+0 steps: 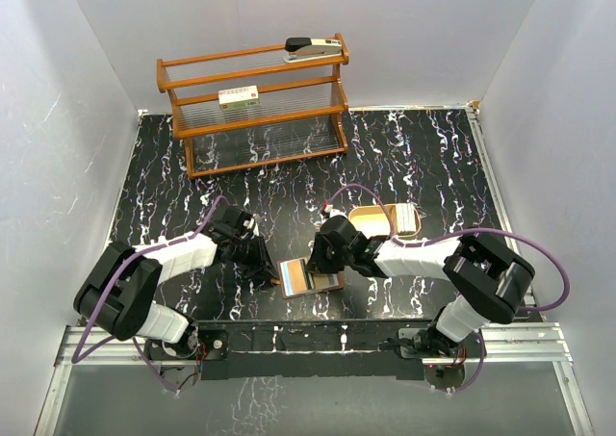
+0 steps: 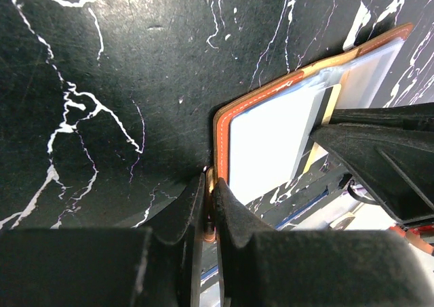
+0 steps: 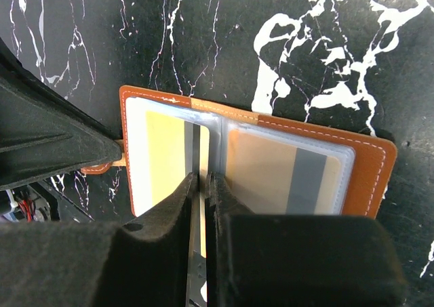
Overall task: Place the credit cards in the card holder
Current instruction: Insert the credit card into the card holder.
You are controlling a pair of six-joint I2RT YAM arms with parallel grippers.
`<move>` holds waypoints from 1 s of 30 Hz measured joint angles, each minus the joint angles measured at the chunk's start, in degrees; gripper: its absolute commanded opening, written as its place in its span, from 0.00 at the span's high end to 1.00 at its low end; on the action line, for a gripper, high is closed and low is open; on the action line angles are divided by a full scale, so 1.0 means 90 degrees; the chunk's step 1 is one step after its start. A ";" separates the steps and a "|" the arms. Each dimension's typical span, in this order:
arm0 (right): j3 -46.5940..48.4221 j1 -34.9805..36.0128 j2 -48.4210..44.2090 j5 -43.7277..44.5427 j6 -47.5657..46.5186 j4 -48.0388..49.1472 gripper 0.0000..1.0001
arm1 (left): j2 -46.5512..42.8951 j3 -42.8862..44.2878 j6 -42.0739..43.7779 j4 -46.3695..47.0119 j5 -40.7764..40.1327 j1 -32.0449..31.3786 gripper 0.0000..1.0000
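The card holder (image 1: 310, 278) lies open on the table between my arms, brown leather with clear sleeves. In the right wrist view the card holder (image 3: 369, 168) holds one card (image 3: 291, 175) in its right sleeve. My right gripper (image 3: 201, 178) is opening at the near edge of a second pale card (image 3: 159, 151) that lies in the left sleeve. My left gripper (image 2: 209, 188) is shut on the card holder's snap tab at its brown edge (image 2: 220, 134), pinning it down. The same card (image 2: 268, 144) shows whitish there. In the top view the left gripper (image 1: 270, 274) and right gripper (image 1: 319, 260) flank the holder.
A shallow tan tray (image 1: 373, 220) with a white box (image 1: 405, 217) sits just behind my right arm. A wooden shelf (image 1: 252, 104) stands at the back, with a stapler (image 1: 313, 48) on top and a red-labelled white box (image 1: 239, 96).
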 measured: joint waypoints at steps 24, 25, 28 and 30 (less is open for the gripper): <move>0.0219 0.0119 -0.0024 -0.0187 -0.0019 -0.0454 0.85 | 0.0002 0.0250 0.0158 -0.0452 -0.0357 -0.0041 1.00; 0.0231 0.0121 -0.0002 -0.0192 -0.0024 -0.0457 0.86 | 0.0002 0.0250 0.0158 -0.0452 -0.0357 -0.0041 1.00; 0.0347 0.0175 0.0141 -0.0202 -0.0022 -0.0459 0.88 | 0.0002 0.0250 0.0155 -0.0449 -0.0357 -0.0041 1.00; 0.0425 0.0216 0.0216 -0.0197 -0.0024 -0.0471 0.85 | 0.0002 0.0250 0.0155 -0.0449 -0.0357 -0.0041 1.00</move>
